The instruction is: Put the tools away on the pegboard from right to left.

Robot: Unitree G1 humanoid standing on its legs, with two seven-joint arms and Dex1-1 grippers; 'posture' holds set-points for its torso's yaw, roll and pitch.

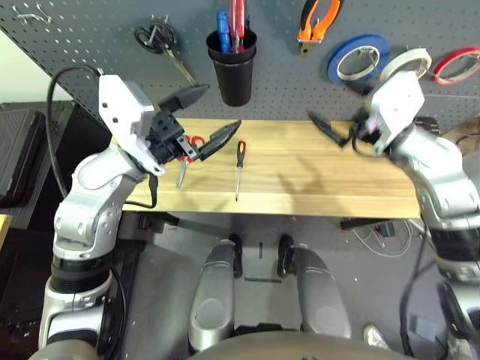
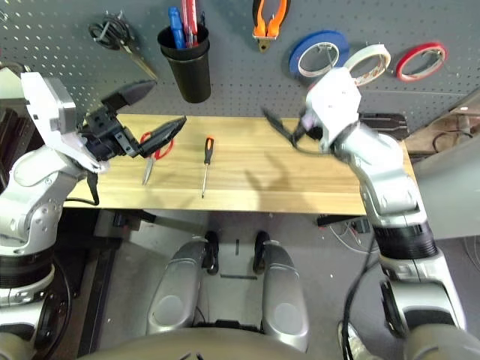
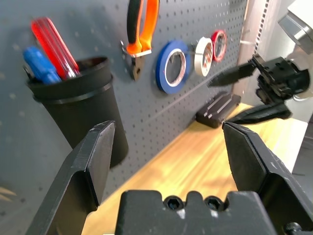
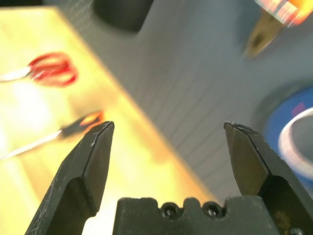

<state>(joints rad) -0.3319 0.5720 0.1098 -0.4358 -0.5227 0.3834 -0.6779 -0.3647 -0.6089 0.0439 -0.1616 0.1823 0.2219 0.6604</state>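
Note:
On the dark grey pegboard (image 1: pixel 90 30) the orange-and-black pliers (image 1: pixel 319 22) hang from a hook. The off-white tape roll (image 1: pixel 412 60) hangs further right, half behind my right wrist. The slim screwdriver (image 1: pixel 239 166) lies on the wooden table (image 1: pixel 315 180). To its left lie the red-handled scissors (image 1: pixel 189 150), partly hidden by my left gripper (image 1: pixel 223 106). That gripper hovers open and holds nothing. My right gripper (image 4: pixel 168 127) is open and holds nothing. It hangs above the table's right part, just in front of the board below the tape rolls.
A black cup (image 1: pixel 234 71) on the board holds blue and red handled tools. Black-handled scissors (image 1: pixel 157 41) hang at its left. A blue tape roll (image 1: pixel 358 60) and a red one (image 1: pixel 457 66) flank the off-white roll. A black block (image 3: pixel 217 107) lies at the table's back right.

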